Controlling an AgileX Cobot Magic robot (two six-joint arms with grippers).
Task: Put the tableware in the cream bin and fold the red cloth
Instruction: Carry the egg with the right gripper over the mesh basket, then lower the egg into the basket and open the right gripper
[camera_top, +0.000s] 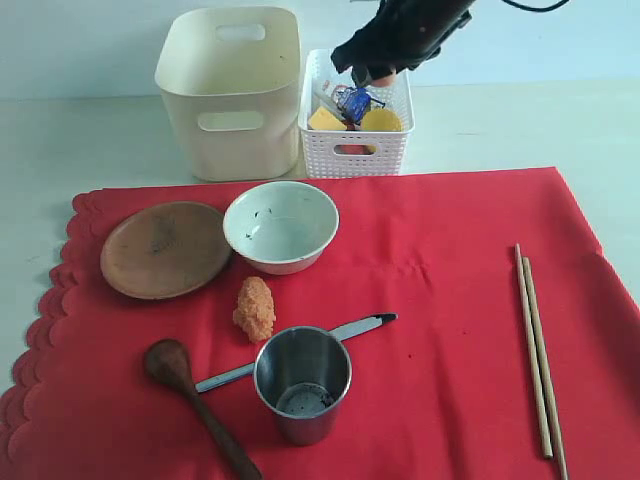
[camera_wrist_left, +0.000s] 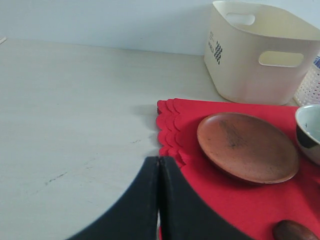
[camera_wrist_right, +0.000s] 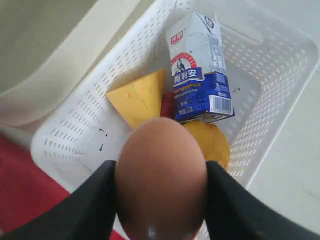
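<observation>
On the red cloth (camera_top: 430, 300) lie a brown plate (camera_top: 165, 249), a white speckled bowl (camera_top: 280, 225), a steel cup (camera_top: 302, 382), a dark wooden spoon (camera_top: 190, 395), a metal knife (camera_top: 350, 327) and pale chopsticks (camera_top: 536, 345). The cream bin (camera_top: 232, 92) stands behind the cloth, empty as far as I see. My right gripper (camera_wrist_right: 160, 175) is shut on a brown egg (camera_wrist_right: 161, 177) above the white lattice basket (camera_top: 355, 150). My left gripper (camera_wrist_left: 159, 167) is shut, hovering near the cloth's scalloped edge (camera_wrist_left: 167, 130) beside the plate (camera_wrist_left: 245, 146); it is outside the exterior view.
The lattice basket (camera_wrist_right: 75, 125) holds a blue-and-white milk carton (camera_wrist_right: 200, 70), a cheese wedge (camera_wrist_right: 140, 97) and a yellow round food (camera_wrist_right: 212, 142). An orange crumbly food piece (camera_top: 255, 308) lies on the cloth between bowl and cup. Bare pale table (camera_wrist_left: 75, 110) surrounds the cloth.
</observation>
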